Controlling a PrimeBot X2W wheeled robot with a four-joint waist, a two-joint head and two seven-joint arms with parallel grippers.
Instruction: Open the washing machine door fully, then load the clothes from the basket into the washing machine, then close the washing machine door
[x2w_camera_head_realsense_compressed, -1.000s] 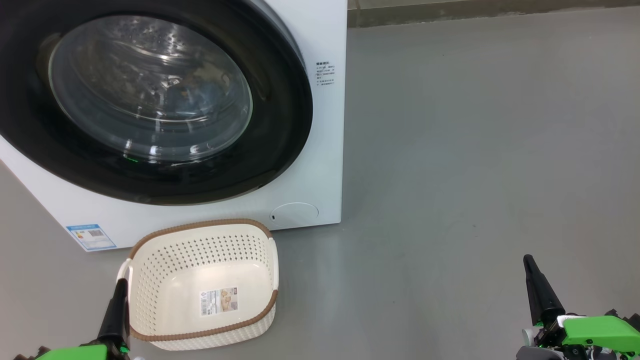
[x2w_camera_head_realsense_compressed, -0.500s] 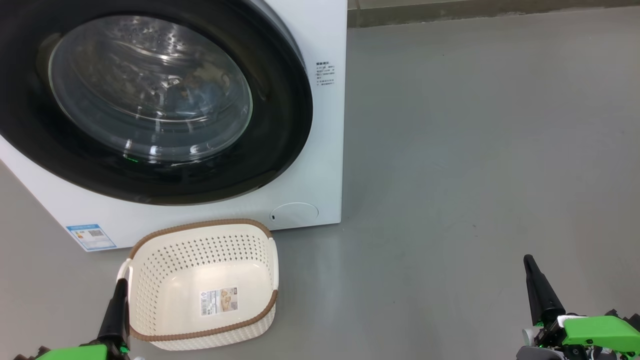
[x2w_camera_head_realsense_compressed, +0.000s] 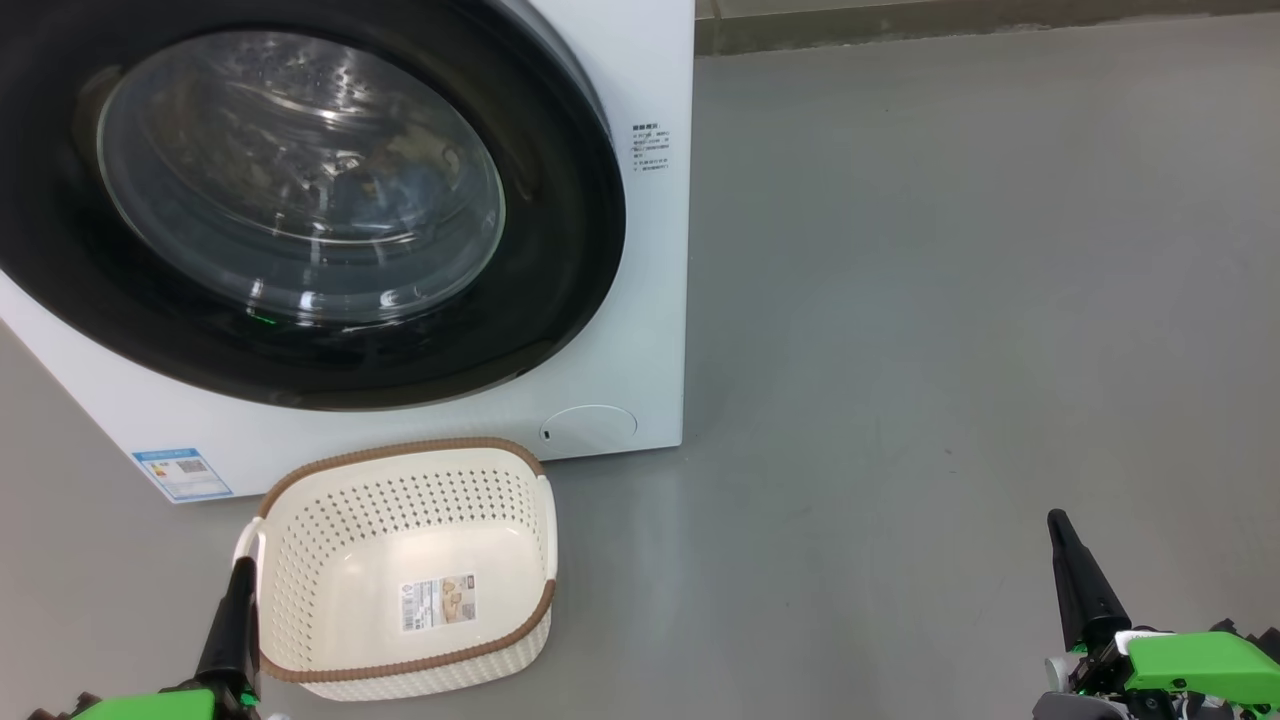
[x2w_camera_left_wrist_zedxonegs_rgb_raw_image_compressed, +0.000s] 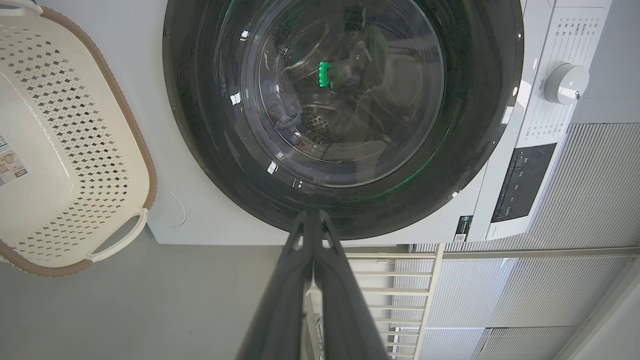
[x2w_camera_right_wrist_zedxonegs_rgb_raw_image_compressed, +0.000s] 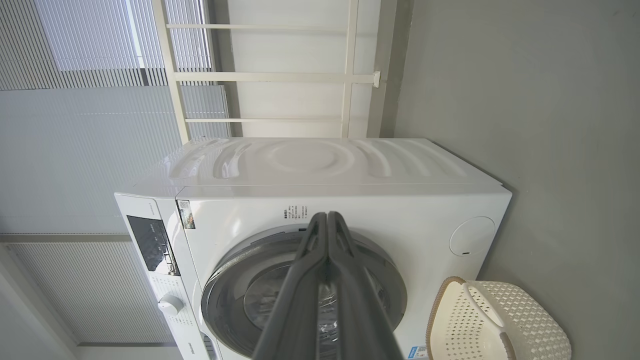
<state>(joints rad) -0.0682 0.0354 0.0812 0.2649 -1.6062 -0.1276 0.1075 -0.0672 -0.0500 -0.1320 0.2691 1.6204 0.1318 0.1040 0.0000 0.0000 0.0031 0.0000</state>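
In the head view the washer (x2w_camera_head_realsense_compressed: 640, 300) fills the 10 o'clock part, and its door (x2w_camera_head_realsense_compressed: 560, 250) is closed flat against the front. Through the glass a bluish shape (x2w_camera_head_realsense_compressed: 385, 195) shows in the drum; I cannot tell if it is clothes. The basket (x2w_camera_head_realsense_compressed: 300, 520) stands on the floor (x2w_camera_head_realsense_compressed: 900, 350) at 7 o'clock, just beside the washer's lower edge, with a sticker (x2w_camera_head_realsense_compressed: 438, 602) on its bottom. The left gripper (x2w_camera_head_realsense_compressed: 243, 568) is at 7 o'clock, by the basket's left handle, its jaws pressed together. The right gripper (x2w_camera_head_realsense_compressed: 1056, 522) is at 4 o'clock over the floor, well apart from the basket, its jaws also pressed together.
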